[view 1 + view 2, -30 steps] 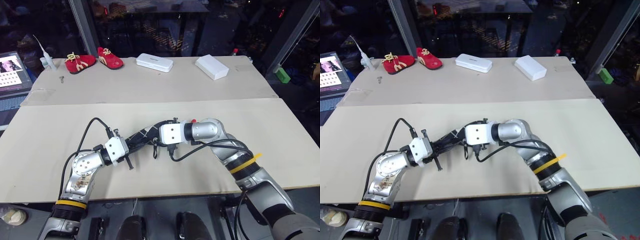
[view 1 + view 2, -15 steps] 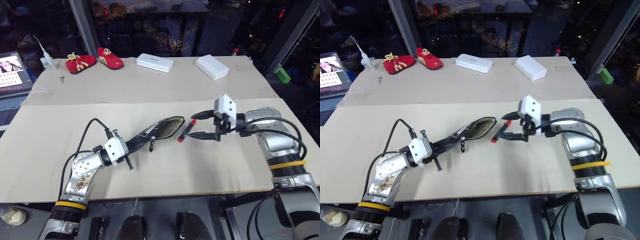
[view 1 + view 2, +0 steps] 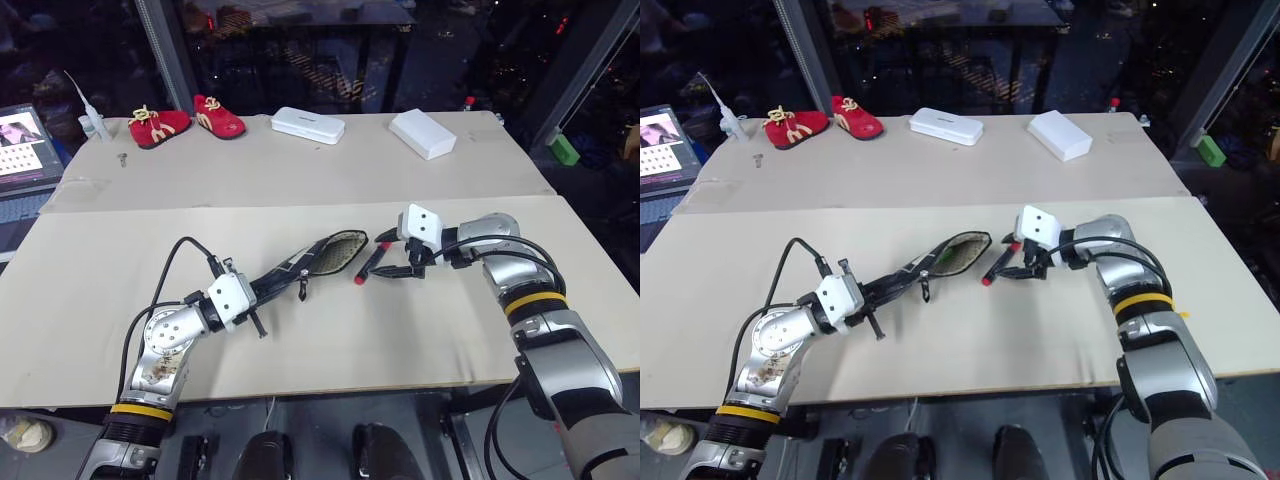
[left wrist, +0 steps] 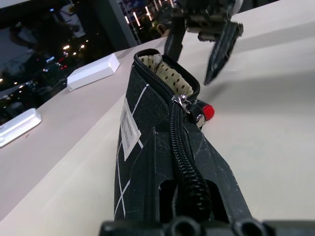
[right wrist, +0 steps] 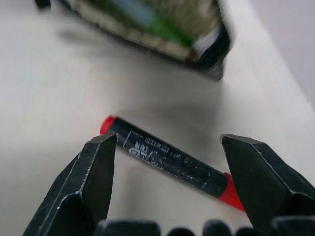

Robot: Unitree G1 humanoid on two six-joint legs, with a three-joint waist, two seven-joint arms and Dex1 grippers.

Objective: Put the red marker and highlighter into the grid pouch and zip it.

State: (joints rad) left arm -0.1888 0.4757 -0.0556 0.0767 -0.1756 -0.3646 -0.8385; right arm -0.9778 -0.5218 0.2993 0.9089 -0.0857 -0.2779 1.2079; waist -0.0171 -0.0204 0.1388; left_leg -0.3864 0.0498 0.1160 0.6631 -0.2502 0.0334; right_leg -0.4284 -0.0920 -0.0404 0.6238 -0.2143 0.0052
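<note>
The grid pouch (image 3: 300, 264) is held slanted above the table with its mouth (image 4: 167, 73) open toward the right. My left gripper (image 3: 256, 297) is shut on the pouch's near end, by the zipper. Inside the mouth a green shape shows, the highlighter (image 5: 166, 28). The red marker (image 3: 368, 262), black with red ends, lies flat on the table just right of the mouth. Low over it, my right gripper (image 3: 388, 255) is open, one finger on each side of the marker (image 5: 170, 160), touching nothing.
At the table's far edge are a pair of red shoes (image 3: 186, 121) and two white boxes (image 3: 309, 125) (image 3: 424, 133). A laptop (image 3: 22, 150) sits far left and a green block (image 3: 565, 150) far right. A seam (image 3: 300, 205) crosses the table.
My right gripper pulled out of the pouch mouth to the right, uncovering the marker, then swung back and is still moving, open, toward it. The left gripper and pouch stayed put.
</note>
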